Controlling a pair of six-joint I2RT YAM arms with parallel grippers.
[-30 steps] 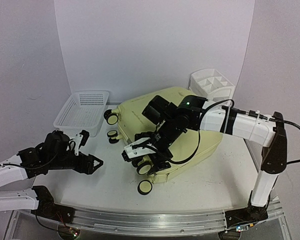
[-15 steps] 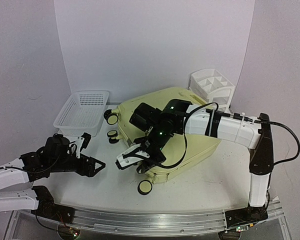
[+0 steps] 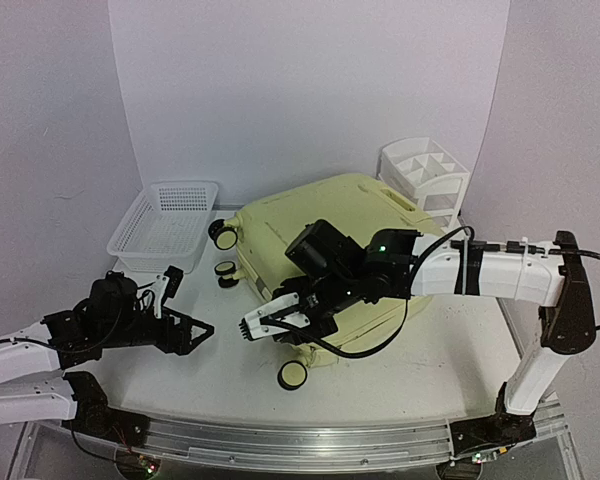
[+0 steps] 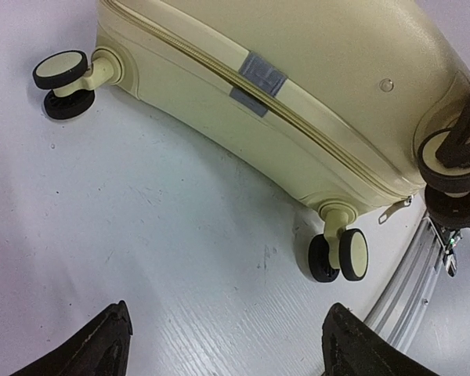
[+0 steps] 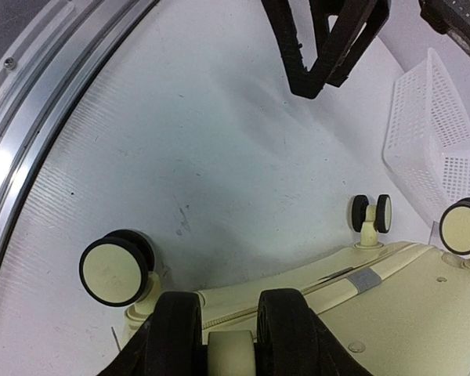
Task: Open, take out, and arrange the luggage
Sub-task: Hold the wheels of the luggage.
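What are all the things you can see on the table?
Pale yellow-green hard-shell suitcase: one, closed, lying flat mid-table.
Cream suitcase wheels: four, black-rimmed, on the suitcase's end facing the left arm.
White mesh plastic basket: one, back left.
White plastic drawer organizer: one, back right, behind the suitcase.
White table: one, under everything.
Left pincer: one, black, open, low over the table, facing the suitcase.
Right pincer: one, black, closed around one near wheel.
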